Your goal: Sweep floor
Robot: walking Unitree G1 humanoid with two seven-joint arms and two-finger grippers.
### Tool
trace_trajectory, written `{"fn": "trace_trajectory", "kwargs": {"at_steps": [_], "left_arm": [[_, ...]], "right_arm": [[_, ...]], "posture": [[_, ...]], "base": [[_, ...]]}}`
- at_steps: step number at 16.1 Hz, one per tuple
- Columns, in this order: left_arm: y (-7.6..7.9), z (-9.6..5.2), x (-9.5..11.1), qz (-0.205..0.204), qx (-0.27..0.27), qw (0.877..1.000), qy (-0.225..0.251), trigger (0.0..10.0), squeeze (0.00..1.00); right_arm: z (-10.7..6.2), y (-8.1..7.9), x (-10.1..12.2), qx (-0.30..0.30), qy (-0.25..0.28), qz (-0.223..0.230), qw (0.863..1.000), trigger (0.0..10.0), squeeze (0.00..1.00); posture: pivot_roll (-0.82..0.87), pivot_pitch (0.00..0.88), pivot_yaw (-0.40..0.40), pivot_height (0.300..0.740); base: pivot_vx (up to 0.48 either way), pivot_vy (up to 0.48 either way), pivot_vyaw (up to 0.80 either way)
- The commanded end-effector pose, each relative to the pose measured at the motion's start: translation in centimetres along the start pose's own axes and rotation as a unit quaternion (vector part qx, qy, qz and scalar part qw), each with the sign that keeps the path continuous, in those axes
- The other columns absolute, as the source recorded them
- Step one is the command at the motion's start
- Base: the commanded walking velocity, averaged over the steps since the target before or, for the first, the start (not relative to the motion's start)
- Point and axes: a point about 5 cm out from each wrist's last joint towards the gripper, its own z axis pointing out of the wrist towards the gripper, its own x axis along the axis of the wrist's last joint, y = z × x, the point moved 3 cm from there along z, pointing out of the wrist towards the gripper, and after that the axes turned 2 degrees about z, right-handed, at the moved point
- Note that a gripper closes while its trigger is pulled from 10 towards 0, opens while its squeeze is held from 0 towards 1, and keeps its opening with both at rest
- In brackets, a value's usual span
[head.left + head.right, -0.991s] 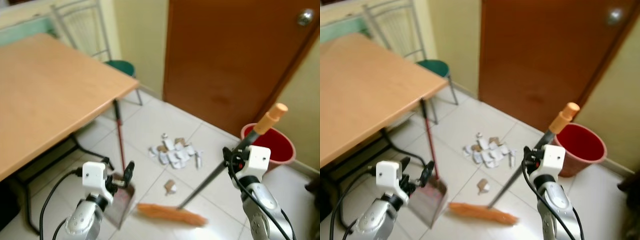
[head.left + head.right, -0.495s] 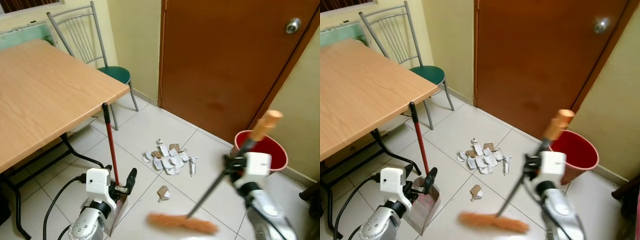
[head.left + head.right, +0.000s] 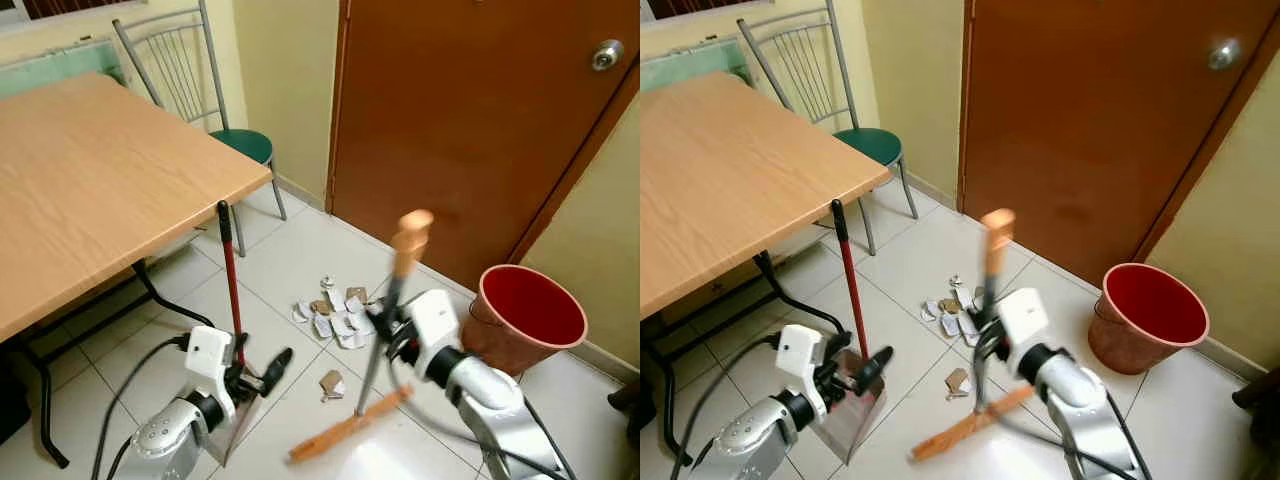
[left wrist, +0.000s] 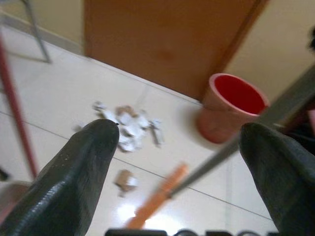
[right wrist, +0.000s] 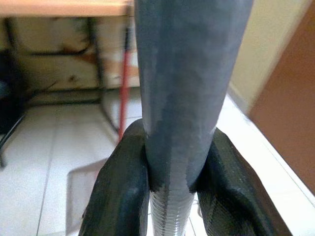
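My right gripper (image 3: 385, 335) is shut on the grey handle of a broom (image 3: 372, 360); its fingers (image 5: 123, 182) clamp the shaft (image 5: 187, 73). The handle stands almost upright, with an orange cap (image 3: 412, 225). Its orange brush head (image 3: 345, 430) lies on the tiles. A pile of paper and cardboard scraps (image 3: 335, 315) sits just beyond it, and one loose scrap (image 3: 330, 382) lies beside the brush. My left gripper (image 3: 262, 370) is low at the left, open, next to a dustpan (image 3: 240, 425) with a red upright handle (image 3: 230, 280). That red handle (image 4: 15, 113) lies outside the fingers.
A red bucket (image 3: 525, 315) stands at the right near the brown door (image 3: 470, 130). A wooden table (image 3: 100, 190) with black legs is on the left, with a green-seated metal chair (image 3: 240, 145) behind it. Cables run from both arms.
My right arm swung the broom leftward; the handle went from slanted to nearly upright and the brush head turned near the loose scrap. The camera shifted too. The left gripper stays by the dustpan.
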Motion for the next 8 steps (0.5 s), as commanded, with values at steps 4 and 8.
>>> {"fn": "trace_trajectory", "kwargs": {"at_steps": [4, 8], "left_arm": [[2.9, -0.4, -0.1, 0.011, -0.096, 0.995, -0.022, 10.0, 0.00], [2.9, -0.2, 0.7, 0.054, -0.104, 0.993, -0.022, 10.0, 0.00]], "right_arm": [[1.4, -3.9, 1.0, 0.131, 0.014, -0.068, 0.989, 10.0, 0.00], [3.2, -5.6, 1.2, 0.189, 0.018, -0.148, 0.971, 10.0, 0.00]], "posture": [[0.07, 0.079, -0.023, 0.740], [0.08, 0.080, -0.024, 0.740]], "base": [[0.000, 0.000, 0.00], [0.000, 0.000, 0.00]]}}
